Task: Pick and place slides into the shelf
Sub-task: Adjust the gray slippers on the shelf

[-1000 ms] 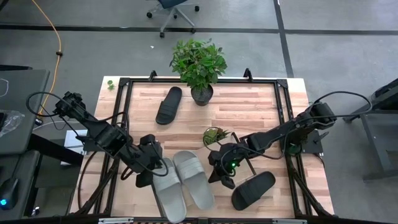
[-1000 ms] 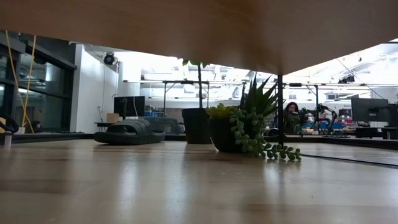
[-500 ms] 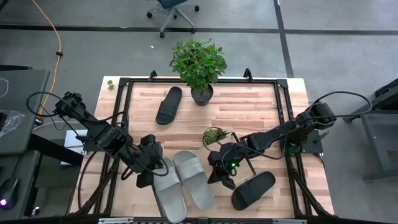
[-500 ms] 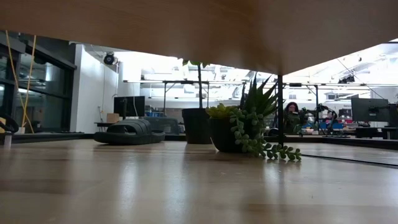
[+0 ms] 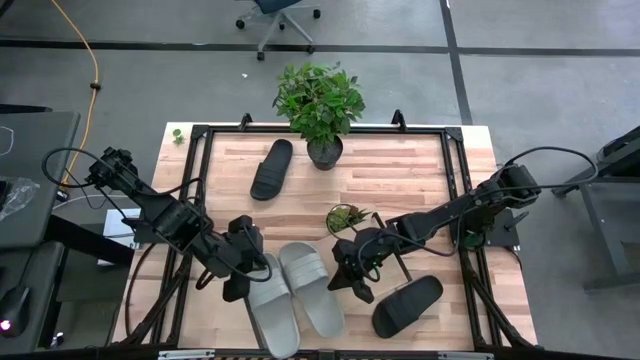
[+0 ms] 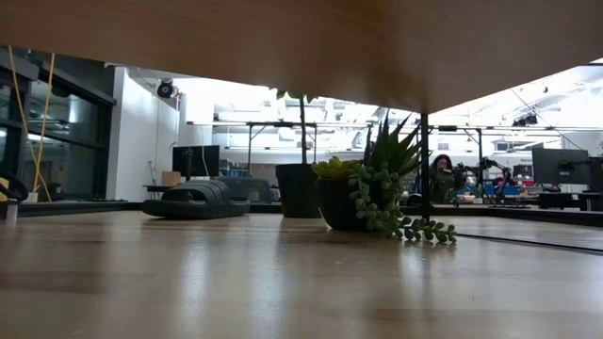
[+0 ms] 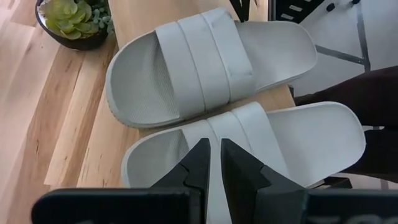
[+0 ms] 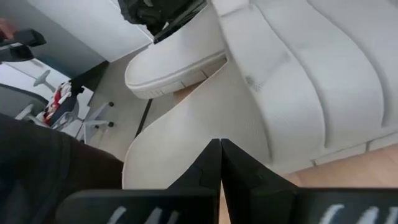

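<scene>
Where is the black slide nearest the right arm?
High view: the black slide lies at the table's near right, just beyond the right gripper, right of the grey slides.

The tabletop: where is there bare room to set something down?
Bare wood lies at the far right, beyond the leafy plant, and left of the far black slide. The near middle is crowded: two grey slides, both tools, the succulent pot, another black slide.

In the low view a wide blurred band is covering the whole top of the picture, hiding both arms. A far person (image 6: 440,169) is showing too small to make out. In the left wrist view the nearer grey slide (image 7: 261,146) is running partly behind the left gripper (image 7: 211,155) — its heel end lying clear at the right. In the right wrist view a grey slide (image 8: 298,74) is being cut by the frame edge, its strap blurring.
</scene>
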Controlling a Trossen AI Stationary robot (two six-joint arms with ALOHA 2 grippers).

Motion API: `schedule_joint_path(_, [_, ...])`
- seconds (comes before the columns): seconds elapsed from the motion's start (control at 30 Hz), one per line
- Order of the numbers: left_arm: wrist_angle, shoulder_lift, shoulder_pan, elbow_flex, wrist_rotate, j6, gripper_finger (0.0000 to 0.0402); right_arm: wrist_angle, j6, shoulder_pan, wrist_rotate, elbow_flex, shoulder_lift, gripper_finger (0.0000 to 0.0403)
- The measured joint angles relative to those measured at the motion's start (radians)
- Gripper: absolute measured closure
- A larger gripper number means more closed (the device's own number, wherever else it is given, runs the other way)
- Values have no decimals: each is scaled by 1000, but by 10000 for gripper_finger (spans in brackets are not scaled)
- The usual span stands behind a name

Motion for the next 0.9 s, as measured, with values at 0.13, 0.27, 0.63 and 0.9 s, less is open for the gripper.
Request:
schedule_joint_path(0.13, [5,0,0,0,-1,-6,372,4,-6,0,0,0,0,403])
schedule_joint_path(0.27, [5,0,0,0,-3,-8,373,4,-19,-8,26,0,0,402])
schedule_joint_path(0.63, [12,0,0,0,-15,-10,372,68,-43,-52,44,-1,0,402])
schedule_joint_path(0.9, [11,0,0,0,-27,-9,374,128,-70,-14,-35,-1,-32,402])
